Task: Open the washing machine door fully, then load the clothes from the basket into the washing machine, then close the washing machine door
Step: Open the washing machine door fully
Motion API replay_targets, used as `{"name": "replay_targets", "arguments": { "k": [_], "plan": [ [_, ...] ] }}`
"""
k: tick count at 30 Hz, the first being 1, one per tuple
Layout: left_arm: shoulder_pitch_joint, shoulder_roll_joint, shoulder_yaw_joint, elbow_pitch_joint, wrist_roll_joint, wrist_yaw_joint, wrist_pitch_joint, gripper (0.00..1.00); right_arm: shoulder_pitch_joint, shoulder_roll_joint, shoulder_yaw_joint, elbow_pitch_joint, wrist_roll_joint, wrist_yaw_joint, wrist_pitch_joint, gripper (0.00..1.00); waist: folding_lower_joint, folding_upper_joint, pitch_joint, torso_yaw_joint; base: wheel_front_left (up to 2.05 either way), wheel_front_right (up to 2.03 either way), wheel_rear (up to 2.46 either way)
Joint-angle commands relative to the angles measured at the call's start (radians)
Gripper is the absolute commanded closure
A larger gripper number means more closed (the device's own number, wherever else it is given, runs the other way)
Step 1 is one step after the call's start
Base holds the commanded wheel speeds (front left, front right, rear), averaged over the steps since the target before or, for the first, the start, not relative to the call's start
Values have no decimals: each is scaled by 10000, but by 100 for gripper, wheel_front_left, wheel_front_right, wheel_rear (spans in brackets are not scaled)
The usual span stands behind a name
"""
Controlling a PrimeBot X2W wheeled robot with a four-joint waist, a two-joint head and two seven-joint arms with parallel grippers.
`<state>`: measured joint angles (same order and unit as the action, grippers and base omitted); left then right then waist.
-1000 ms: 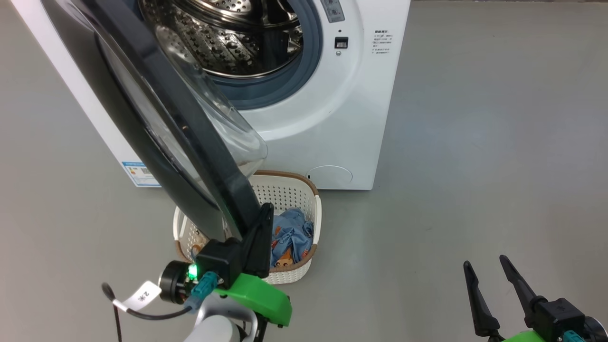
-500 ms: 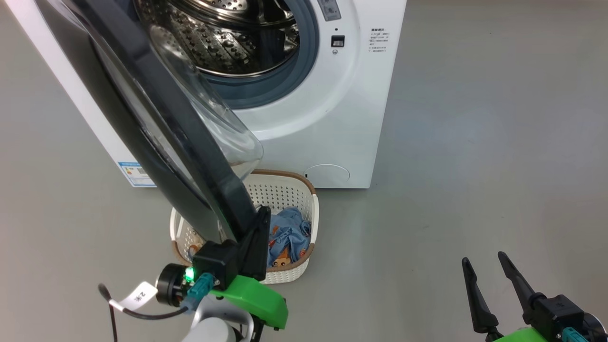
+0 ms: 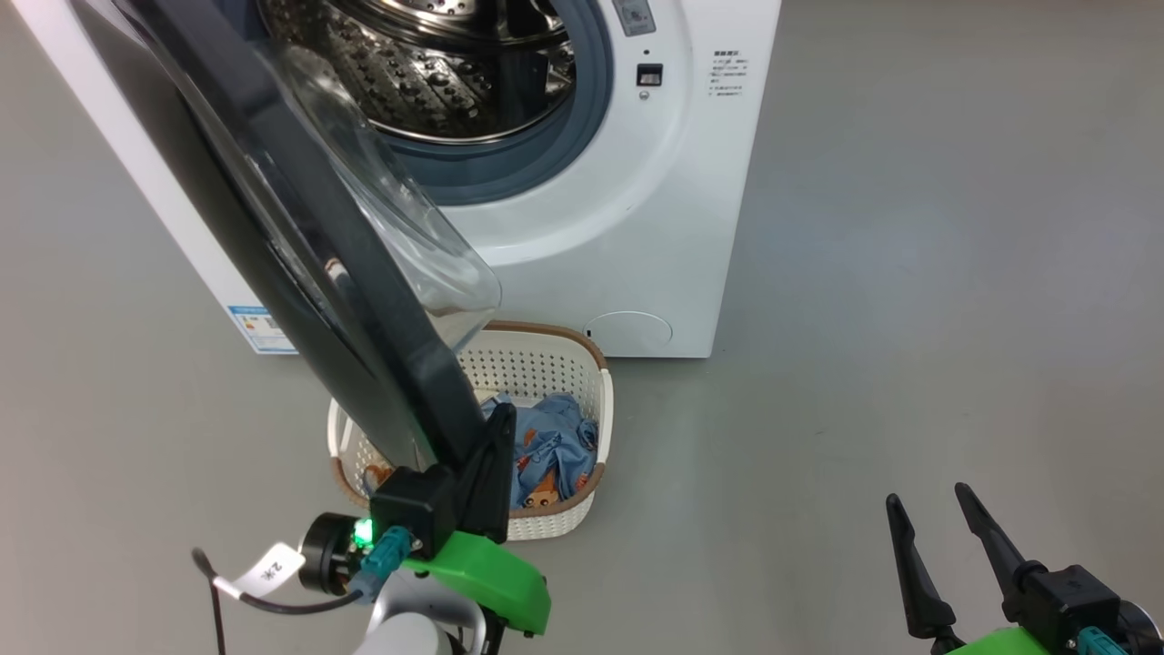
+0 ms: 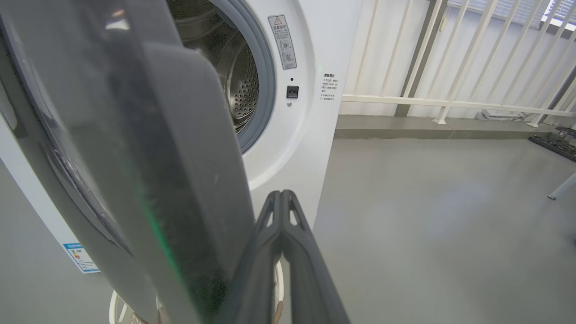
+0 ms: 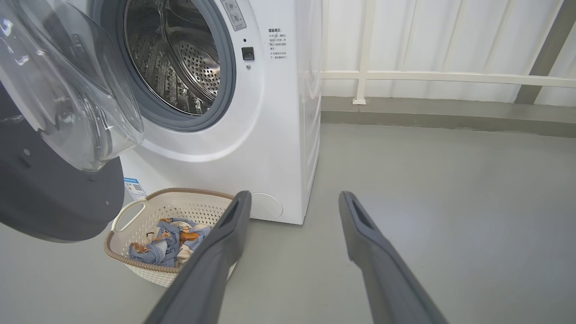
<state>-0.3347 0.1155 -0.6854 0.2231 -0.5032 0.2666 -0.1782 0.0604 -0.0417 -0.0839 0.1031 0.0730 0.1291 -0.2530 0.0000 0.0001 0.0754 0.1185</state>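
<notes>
Left claw (image 3: pixel 503 415): clenched, its two dark fingers pressed flat together with nothing between them; they lie against the lower edge of the washing machine door (image 3: pixel 364 291), tips pointing up along the black rim. In the left wrist view the shut claw (image 4: pixel 281 194) sits just beside that rim (image 4: pixel 180 157).
Right claw (image 3: pixel 928 496): released, fingers spread wide and empty, low at the right over bare floor (image 3: pixel 909 273), well apart from the machine; in its own view the claw (image 5: pixel 294 195) points toward the machine's lower right corner.
Basket (image 3: pixel 602 382): on the floor just in front of the machine, its left part hidden behind the door in the head view; one side handle shows in the right wrist view (image 5: pixel 130 211).
Clothes (image 3: pixel 546 446): bunched in the basket's bottom, light blue with orange-brown prints (image 5: pixel 166 238).
Door: swung out from the left side, roughly edge-on to the head camera, clear glass bowl (image 5: pixel 67 103) facing the opening.
Washing machine (image 3: pixel 637 227): white, drum (image 3: pixel 436 73) exposed and bare inside a grey gasket (image 3: pixel 546 155); round flap (image 3: pixel 630 329) at the lower front.
Railing (image 5: pixel 450 76): pale bars behind the machine.
</notes>
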Motion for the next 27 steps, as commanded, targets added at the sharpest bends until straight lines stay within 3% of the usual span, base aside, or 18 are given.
{"name": "replay_targets", "arguments": {
  "k": [1, 11, 27],
  "plan": [
    [-176, 438, 680, -187, -3, 450, -157, 100, -330, -85, 188, -213, 130, 16, -88, 0, 0, -1, 12, 78, 0, 0, 0],
    [216, 462, 604, -593, 74, 771, -245, 100, -313, -85, 110, -217, 6, 16, -88, 0, 0, -1, 114, 662, 0, 0, 0],
    [663, 423, 260, -984, 340, 1093, -424, 100, -413, -208, 105, -201, -87, 16, -88, 0, 0, -1, 207, 2360, 0, 0, 0]
  ]
}}
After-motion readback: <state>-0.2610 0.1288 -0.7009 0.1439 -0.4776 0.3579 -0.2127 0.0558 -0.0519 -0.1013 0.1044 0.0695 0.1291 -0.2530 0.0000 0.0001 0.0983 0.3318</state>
